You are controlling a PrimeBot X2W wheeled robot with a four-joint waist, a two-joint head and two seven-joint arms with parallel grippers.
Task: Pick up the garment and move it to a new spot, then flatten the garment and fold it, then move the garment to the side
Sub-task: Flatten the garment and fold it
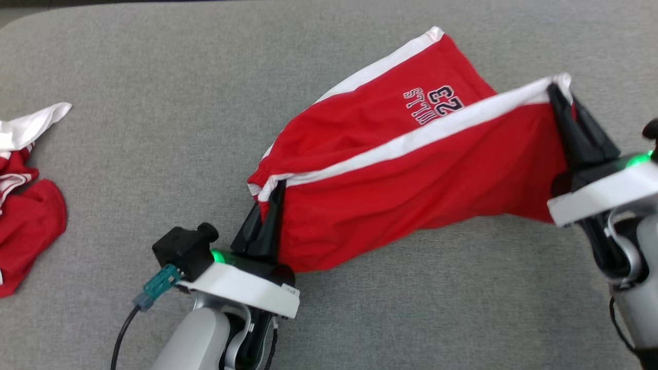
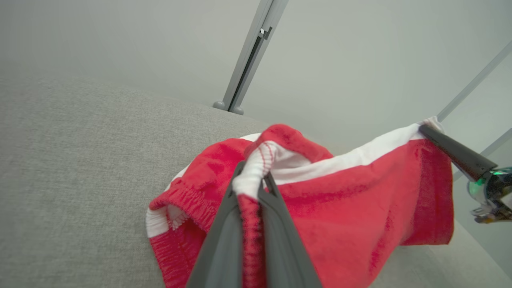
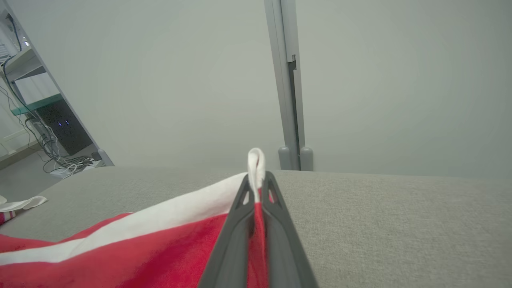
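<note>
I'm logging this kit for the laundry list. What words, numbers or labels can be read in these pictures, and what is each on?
"23": number on the red shorts, upside down in the head view, partly under a fold.
"...LLS": word next to it; its start is hidden by the fold.
Small label on the left arm's white cuff: too small to read.

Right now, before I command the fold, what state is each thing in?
red shorts: one side lifted, stretched between both tools, rest on the grey surface.
left tool: shut on the shorts' waistband end.
right tool: shut on the opposite end.
other red garment: crumpled, lying apart.
</note>
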